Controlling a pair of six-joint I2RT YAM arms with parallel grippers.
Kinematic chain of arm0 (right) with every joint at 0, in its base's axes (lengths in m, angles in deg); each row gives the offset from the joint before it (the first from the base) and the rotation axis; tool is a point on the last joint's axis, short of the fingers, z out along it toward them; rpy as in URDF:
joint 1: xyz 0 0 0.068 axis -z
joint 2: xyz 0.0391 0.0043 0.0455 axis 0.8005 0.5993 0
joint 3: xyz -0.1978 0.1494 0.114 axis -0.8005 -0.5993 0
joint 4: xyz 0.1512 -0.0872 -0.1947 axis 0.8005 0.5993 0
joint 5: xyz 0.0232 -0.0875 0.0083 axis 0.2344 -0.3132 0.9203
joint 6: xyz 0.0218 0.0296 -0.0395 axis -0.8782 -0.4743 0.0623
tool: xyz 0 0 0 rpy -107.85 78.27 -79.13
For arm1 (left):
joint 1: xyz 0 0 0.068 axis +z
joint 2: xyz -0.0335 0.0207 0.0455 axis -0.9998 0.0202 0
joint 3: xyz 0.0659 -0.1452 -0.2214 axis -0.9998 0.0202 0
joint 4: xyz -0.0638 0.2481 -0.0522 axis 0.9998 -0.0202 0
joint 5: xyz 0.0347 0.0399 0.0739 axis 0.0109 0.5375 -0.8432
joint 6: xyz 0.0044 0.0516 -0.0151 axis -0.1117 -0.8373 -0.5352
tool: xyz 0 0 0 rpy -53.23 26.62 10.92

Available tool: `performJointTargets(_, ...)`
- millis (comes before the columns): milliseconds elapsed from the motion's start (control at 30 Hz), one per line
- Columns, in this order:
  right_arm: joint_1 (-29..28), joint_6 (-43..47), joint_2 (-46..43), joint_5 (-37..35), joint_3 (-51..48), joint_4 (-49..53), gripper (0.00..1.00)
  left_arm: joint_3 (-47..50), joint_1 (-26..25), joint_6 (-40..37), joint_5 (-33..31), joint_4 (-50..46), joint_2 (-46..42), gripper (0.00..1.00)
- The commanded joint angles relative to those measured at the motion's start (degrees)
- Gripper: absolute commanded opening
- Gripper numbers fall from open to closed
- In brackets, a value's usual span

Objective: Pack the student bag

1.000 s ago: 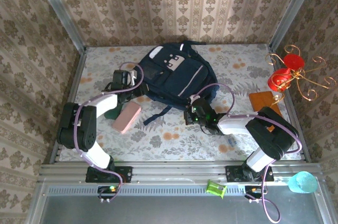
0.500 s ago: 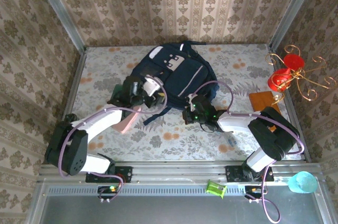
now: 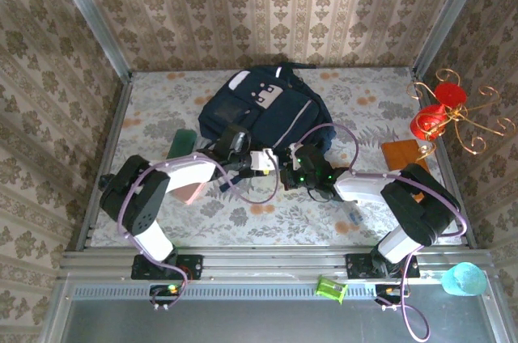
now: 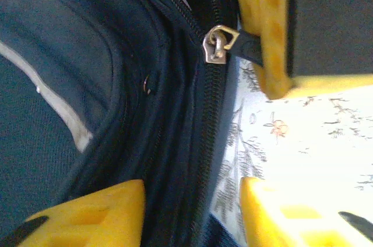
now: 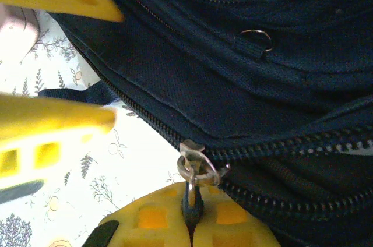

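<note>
The student bag (image 3: 267, 112) lies flat at the back middle of the table, dark navy with a white-and-grey patch. My right gripper (image 3: 291, 171) is at its near edge, shut on the dark tab of the metal zip pull (image 5: 195, 168); its point in the right wrist view is (image 5: 189, 226). My left gripper (image 3: 271, 163) is right beside it, open. Its yellow fingers (image 4: 87, 212) straddle the bag's zipped edge (image 4: 186, 142), one on the fabric and the other over the tablecloth. The left wrist view also shows the zip pull (image 4: 218, 43) held by the right gripper's fingers (image 4: 265, 31).
A pink case (image 3: 193, 187) and a green object (image 3: 183, 142) lie left of the bag, partly under the left arm. An orange wallet (image 3: 402, 153) and a gold stand with red ornaments (image 3: 437, 112) are at the right. A teal cup (image 3: 463, 278) sits on the front rail.
My left arm has swung from the bag's left side across to its near edge, stopping next to the right gripper. The right gripper has stayed on the zip pull.
</note>
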Motion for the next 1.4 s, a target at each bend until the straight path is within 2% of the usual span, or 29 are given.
performJointTargets(0,0.3,-0.6,-3.0,1.3,-1.0,-0.8,0.0,-2.2,-0.9,-3.6,-4.0,0.5,2.5,0.32)
performJointTargets(167,1.4,-0.7,-5.9,-3.1,-1.5,5.7,0.0,-0.5,0.1,-4.8,-7.4,3.1,2.2,0.02)
performJointTargets(200,2.1,-1.2,-6.5,-4.4,-1.5,7.9,0.0,0.0,0.6,-5.2,-7.5,2.7,1.5,0.0)
performJointTargets(467,7.4,-3.7,-12.8,-13.7,-0.6,21.3,0.0,5.0,6.3,-9.5,-3.4,1.5,-4.7,0.0)
performJointTargets(567,8.1,-3.0,-13.2,-14.0,1.2,23.4,0.0,5.6,8.4,-9.6,-3.1,1.4,-5.6,0.0)
performJointTargets(600,8.1,-2.6,-13.0,-12.0,1.6,22.7,0.0,5.4,8.8,-9.5,-2.9,0.8,-5.8,0.0)
performJointTargets(633,7.9,-2.4,-12.8,-10.0,1.7,21.6,0.0,5.3,9.0,-9.4,-3.0,0.4,-5.8,0.05)
performJointTargets(700,7.1,-1.8,-12.5,-5.2,1.5,18.2,0.0,5.3,8.8,-7.8,-2.1,-0.2,-6.7,0.26)
performJointTargets(800,5.1,-0.5,-12.2,-0.1,1.6,14.4,0.0,5.4,8.0,-2.8,5.2,-2.9,-10.5,0.57)
performJointTargets(900,4.1,0.0,-11.9,3.7,1.5,11.9,0.0,6.3,6.7,3.8,11.2,-3.1,-15.0,0.78)
performJointTargets(1000,3.0,0.9,-11.9,6.0,1.4,10.5,0.0,5.6,2.2,7.5,11.1,-2.7,-15.9,0.8)
performJointTargets(1100,2.5,1.2,-12.1,7.3,1.3,9.3,0.0,3.5,-2.1,7.9,8.5,-3.1,-12.8,0.79)
performJointTargets(1300,2.1,1.2,-12.9,7.9,0.8,8.6,0.0,-2.5,-4.0,6.1,5.3,-6.0,-4.7,0.7)
performJointTargets(1367,2.0,1.1,-13.2,7.8,0.3,8.2,0.0,-3.6,-4.0,6.2,4.1,-5.3,-3.0,0.63)
